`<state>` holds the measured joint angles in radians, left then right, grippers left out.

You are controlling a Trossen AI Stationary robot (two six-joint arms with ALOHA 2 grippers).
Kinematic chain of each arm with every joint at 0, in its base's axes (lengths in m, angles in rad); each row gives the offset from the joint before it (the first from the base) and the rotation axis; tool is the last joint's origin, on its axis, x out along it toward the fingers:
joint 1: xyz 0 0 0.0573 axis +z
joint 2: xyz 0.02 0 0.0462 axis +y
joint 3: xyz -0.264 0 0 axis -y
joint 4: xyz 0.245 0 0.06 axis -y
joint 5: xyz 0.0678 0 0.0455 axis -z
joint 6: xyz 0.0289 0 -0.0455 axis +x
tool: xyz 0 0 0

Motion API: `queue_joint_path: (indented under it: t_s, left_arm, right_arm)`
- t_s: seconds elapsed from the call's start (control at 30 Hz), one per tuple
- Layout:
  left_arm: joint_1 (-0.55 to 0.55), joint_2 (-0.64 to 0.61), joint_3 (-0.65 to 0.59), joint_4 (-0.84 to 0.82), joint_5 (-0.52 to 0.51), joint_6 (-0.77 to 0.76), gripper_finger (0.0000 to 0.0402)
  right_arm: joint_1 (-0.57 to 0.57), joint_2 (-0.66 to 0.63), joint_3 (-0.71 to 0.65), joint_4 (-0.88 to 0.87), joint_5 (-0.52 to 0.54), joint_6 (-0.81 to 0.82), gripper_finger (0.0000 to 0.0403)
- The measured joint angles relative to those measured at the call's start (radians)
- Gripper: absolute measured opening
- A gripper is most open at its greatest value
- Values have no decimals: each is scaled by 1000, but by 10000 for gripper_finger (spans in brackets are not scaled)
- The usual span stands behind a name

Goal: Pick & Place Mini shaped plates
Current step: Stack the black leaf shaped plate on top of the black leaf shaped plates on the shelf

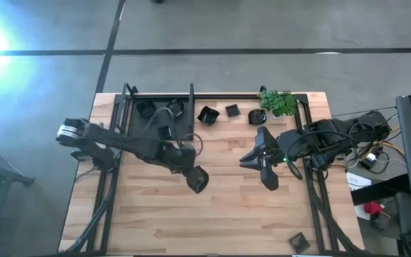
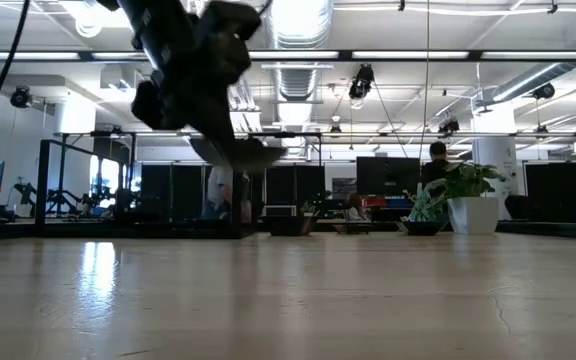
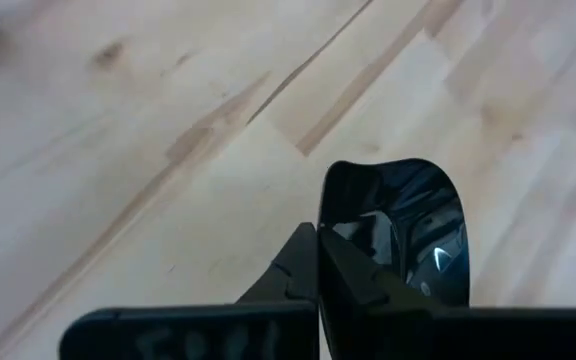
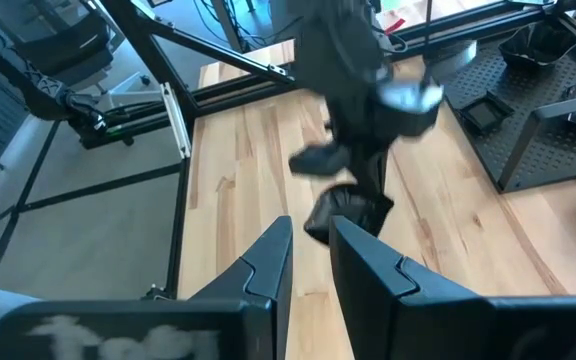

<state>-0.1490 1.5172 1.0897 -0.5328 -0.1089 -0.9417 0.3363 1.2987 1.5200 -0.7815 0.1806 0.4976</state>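
My left gripper [image 1: 195,178] hangs over the middle of the table, shut on a glossy black rounded mini plate [image 3: 400,232]. The low view shows that plate [image 2: 240,152] well above the wood. My right gripper [image 1: 257,170] waits to the right of it, open with a narrow gap [image 4: 313,238] and touching nothing, its fingers pointing toward the left arm. More mini plates lie along the table's far edge [image 1: 207,114], [image 1: 232,110], [image 1: 257,116]. Some sit on the black tray [image 1: 164,132]. One lies alone at the near right corner [image 1: 297,241]. My left gripper pinches the rounded plate by its rim [image 3: 330,222], with one finger [image 3: 363,280] inside the dish and the other finger [image 3: 286,272] outside it. The fingers come from above, slanting down. The plate is lifted clear of the table and tilted.
A small green plant [image 1: 277,102] stands at the far right of the table. The black tray [image 1: 130,118] and a dark frame take up the far left corner. Bare wood [image 1: 191,221] fills the table's near half.
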Motion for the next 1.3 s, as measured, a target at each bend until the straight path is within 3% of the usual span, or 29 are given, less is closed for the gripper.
queue_joint_path:
  t_s: [0.27,0.6,1.3]
  left_arm:
    - [52,-215,0,-157,0,-6,0]
    - [216,-401,0,-295,-9,47,0]
    - [725,-383,0,-307,93,357,0]
  right_arm:
    - [0,0,0,0,2,0,68]
    - [0,0,0,0,3,0,68]
    - [0,0,0,1,3,0,68]
